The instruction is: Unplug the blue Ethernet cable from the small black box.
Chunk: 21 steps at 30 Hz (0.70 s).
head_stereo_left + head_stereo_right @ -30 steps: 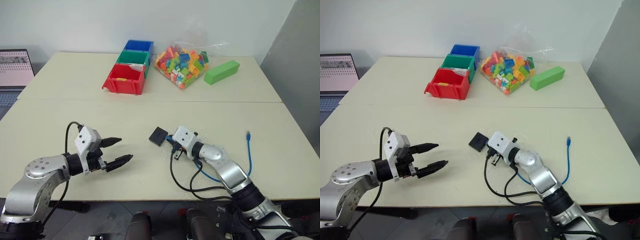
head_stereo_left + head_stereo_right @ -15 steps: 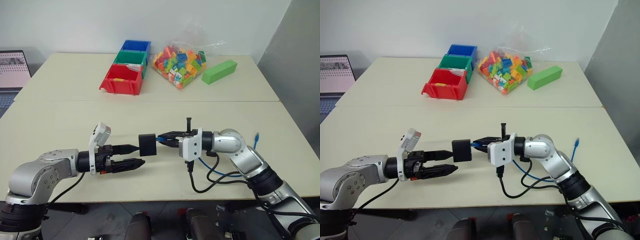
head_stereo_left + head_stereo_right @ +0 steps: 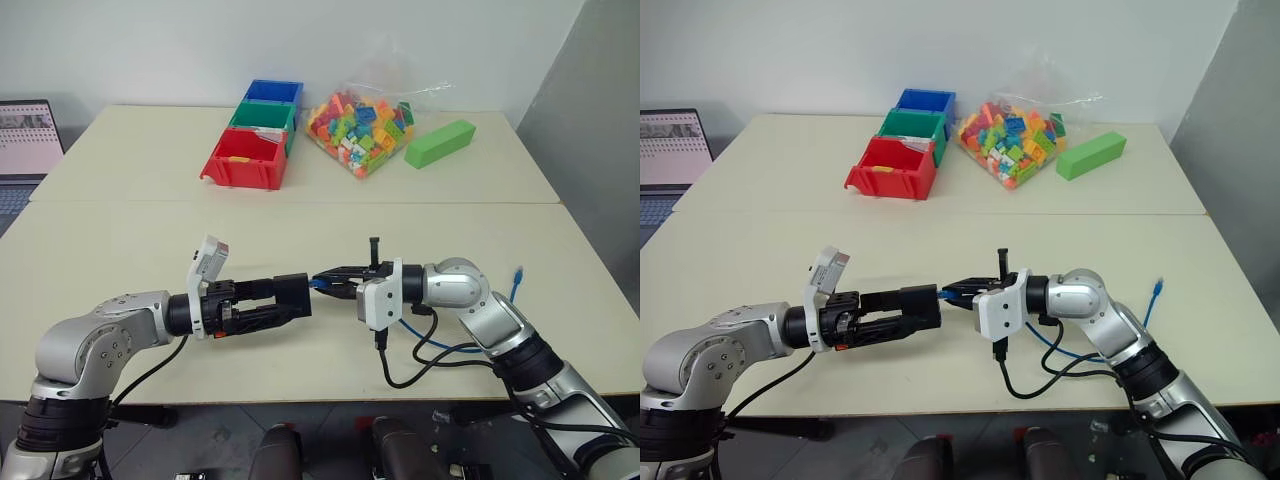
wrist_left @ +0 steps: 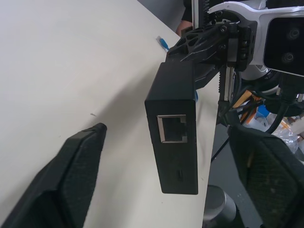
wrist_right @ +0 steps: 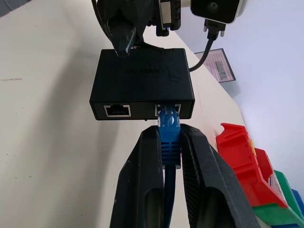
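Above the near table (image 3: 120, 240), right gripper (image 5: 169, 142) clamped on blue Ethernet cable (image 5: 169, 135) right at its plug, plug seated in small black box (image 5: 142, 83) held mid-air, left gripper (image 4: 166, 156) spread wide around box's far end, fingers (image 4: 66, 175) not touching it.

Robot lab: pale worktables (image 3: 120, 240), sorting bins (image 3: 247, 158), bagged toy bricks (image 3: 360, 125), laptop (image 3: 28, 135).
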Tool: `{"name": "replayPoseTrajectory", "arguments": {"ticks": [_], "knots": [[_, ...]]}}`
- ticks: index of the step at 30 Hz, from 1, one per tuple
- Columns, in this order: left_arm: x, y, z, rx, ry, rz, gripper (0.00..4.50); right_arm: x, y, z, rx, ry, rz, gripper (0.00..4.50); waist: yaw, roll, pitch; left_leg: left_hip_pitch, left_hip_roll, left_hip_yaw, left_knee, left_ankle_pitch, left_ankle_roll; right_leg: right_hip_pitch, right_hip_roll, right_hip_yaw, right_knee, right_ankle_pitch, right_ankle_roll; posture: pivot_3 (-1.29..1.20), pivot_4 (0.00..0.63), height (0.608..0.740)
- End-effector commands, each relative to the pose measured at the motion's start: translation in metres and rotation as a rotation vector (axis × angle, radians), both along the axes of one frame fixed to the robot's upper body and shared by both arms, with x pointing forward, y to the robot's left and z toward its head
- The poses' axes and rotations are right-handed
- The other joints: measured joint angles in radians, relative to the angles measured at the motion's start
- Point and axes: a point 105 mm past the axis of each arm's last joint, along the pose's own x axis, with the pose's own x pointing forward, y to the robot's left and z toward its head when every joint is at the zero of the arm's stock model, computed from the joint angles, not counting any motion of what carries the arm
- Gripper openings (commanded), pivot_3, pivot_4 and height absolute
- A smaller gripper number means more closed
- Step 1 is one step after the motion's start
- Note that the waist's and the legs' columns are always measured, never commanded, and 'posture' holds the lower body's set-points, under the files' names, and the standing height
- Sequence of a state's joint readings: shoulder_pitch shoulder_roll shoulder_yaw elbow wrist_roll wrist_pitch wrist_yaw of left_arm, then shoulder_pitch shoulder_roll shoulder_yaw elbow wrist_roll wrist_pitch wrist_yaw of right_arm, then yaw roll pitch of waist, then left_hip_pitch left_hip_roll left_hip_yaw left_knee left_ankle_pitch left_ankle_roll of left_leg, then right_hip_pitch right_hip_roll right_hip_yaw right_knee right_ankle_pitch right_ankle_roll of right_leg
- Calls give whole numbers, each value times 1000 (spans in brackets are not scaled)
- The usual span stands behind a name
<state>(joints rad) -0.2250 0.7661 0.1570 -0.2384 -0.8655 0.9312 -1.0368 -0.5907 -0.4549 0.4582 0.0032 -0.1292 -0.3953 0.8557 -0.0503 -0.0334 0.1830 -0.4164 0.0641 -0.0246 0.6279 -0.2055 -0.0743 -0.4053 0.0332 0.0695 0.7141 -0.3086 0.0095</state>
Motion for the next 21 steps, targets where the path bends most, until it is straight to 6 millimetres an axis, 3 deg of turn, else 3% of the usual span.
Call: {"name": "replayPoseTrajectory", "arguments": {"ticks": [1, 12, 17, 18, 21], "knots": [[-3, -1, 9, -39, -20, -27, 3424, -2, 2, 17, 28, -58, 20, 208, 0, 0, 0, 0, 0, 0, 0, 0, 0, 0, 0, 0, 0, 0, 0, 0, 150, 740], [-1, -6, 9, -46, -25, -44, 880, -6, 8, 22, 47, -93, 39, 208, 0, 0, 0, 0, 0, 0, 0, 0, 0, 0, 0, 0, 0, 0, 0, 0, 150, 740], [0, -6, 9, -54, -34, -44, 781, -9, 9, 21, 28, -156, 61, 208, 0, 0, 0, 0, 0, 0, 0, 0, 0, 0, 0, 0, 0, 0, 0, 0, 150, 740], [0, -6, 10, -58, -35, -45, 781, -10, 8, 21, 24, -164, 64, 908, 0, 0, 0, 0, 0, 0, 0, 0, 0, 0, 0, 0, 0, 0, 0, 0, 150, 740], [-1, -5, 9, -60, -34, -47, 781, -11, 8, 21, 14, -166, 70, 1373, 0, 0, 0, 0, 0, 0, 0, 0, 0, 0, 0, 0, 0, 0, 0, 0, 150, 740]]}}
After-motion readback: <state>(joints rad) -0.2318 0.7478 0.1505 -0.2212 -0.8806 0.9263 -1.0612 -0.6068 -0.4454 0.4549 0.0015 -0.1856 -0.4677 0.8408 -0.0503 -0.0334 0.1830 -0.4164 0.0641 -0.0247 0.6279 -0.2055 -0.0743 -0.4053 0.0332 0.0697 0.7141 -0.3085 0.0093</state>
